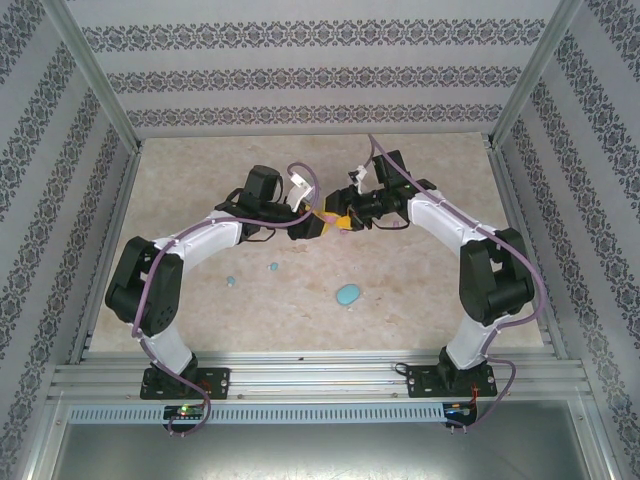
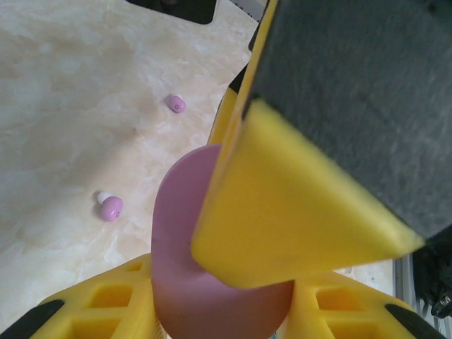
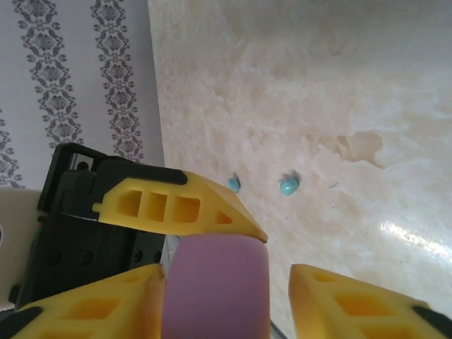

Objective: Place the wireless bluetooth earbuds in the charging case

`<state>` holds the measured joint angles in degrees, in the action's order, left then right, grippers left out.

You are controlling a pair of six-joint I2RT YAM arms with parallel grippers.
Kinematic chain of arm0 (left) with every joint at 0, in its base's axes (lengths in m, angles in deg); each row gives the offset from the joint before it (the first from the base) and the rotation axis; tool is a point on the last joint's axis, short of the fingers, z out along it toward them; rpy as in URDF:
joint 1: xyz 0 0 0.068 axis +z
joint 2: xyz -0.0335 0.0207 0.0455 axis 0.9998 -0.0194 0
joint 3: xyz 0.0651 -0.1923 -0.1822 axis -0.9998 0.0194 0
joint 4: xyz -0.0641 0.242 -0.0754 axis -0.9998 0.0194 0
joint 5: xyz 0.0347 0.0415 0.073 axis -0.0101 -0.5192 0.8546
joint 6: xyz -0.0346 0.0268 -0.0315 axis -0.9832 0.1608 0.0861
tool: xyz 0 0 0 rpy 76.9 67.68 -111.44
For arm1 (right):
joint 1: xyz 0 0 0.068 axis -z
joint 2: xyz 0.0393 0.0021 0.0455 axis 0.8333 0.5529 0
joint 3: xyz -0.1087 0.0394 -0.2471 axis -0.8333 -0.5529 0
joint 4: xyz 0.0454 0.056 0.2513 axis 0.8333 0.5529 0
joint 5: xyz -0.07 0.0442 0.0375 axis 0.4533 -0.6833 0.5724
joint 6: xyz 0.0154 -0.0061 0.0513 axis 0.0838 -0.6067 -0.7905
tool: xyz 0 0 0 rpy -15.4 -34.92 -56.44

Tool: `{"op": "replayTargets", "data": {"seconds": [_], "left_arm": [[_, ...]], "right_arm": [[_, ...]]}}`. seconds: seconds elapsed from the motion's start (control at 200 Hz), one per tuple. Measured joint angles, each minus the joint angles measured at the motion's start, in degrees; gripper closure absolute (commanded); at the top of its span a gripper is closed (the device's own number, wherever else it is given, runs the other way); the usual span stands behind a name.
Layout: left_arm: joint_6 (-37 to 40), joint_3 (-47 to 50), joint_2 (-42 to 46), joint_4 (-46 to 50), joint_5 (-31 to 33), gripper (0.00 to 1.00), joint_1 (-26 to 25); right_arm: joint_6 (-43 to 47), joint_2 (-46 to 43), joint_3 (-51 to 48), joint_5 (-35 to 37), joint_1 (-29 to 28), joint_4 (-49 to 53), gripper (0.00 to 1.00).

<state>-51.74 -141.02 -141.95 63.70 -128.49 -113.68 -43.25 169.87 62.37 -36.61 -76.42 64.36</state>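
Note:
My left gripper (image 2: 222,300) is shut on the pink charging case (image 2: 180,240), held up off the table where the two arms meet (image 1: 328,217). My right gripper (image 3: 226,304) stands open around the same case (image 3: 215,282). Its left finger touches the case, and a gap remains at its right finger (image 3: 353,300). One yellow right finger (image 2: 282,212) crosses in front of the case in the left wrist view. Two pink earbuds (image 2: 176,104) (image 2: 111,207) lie on the table below. Two light-blue earbuds (image 1: 230,281) (image 1: 273,267) lie further left.
A light-blue oval case (image 1: 347,295) lies on the marble table (image 1: 420,290) in front of the grippers. Patterned walls and metal posts (image 1: 100,80) close in the back and sides. The aluminium rail (image 1: 320,380) holds both arm bases.

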Motion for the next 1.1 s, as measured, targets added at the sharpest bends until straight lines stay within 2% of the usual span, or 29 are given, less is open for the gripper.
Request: {"op": "replayTargets", "data": {"seconds": [0.105,0.15,0.235,0.415,0.55,0.59,0.615,0.629,0.759,0.934,1.099], "left_arm": [[-0.04,-0.02,0.44,0.5,0.17,0.64,0.02],[-0.2,-0.02,0.55,0.66,0.28,0.6,0.02],[-0.48,-0.31,0.66,1.18,0.52,0.49,0.02],[-0.85,-2.64,1.2,3.56,2.49,0.35,0.02],[-2.29,-4.11,2.51,6.08,7.91,0.27,0.0],[-3.13,-4.2,2.95,6.84,10.1,0.2,0.0],[-3.61,-4.22,3.23,7.52,11.69,0.03,0.0],[-4.02,-4.24,3.34,7.82,12.28,0.0,0.0],[-6.54,-4.24,4.61,11.26,19.96,0.0,0.0],[-7.76,-6.03,6.19,20.61,34.53,0.0,0.04],[-5.57,-12.94,3.37,30.93,40.59,0.0,0.2]], "right_arm": [[0.15,0.07,0.2,-1.09,0.0,-0.04,0.84],[-0.37,0.07,0.2,-1.42,0.0,-0.02,0.88],[-1.03,0.07,0.2,-1.64,0.0,-0.37,0.88],[-6.4,-1.57,-3.3,0.39,0.52,-5.18,0.89],[-11.87,-4.79,-8.61,3.17,2.03,-9.97,0.89],[-13.22,-5.66,-9.64,4.17,2.27,-10.99,0.88],[-13.94,-6.16,-10.21,4.92,2.51,-11.52,0.88],[-14.23,-6.38,-10.38,5.2,2.54,-11.74,0.88],[-17.05,-8.46,-11.72,8.28,2.47,-13.46,0.88],[-19.5,-9.01,-11.72,11.72,0.72,-14.14,0.88],[-20.74,-9.42,-11.72,14.82,-2.95,-13.57,0.88]]}}
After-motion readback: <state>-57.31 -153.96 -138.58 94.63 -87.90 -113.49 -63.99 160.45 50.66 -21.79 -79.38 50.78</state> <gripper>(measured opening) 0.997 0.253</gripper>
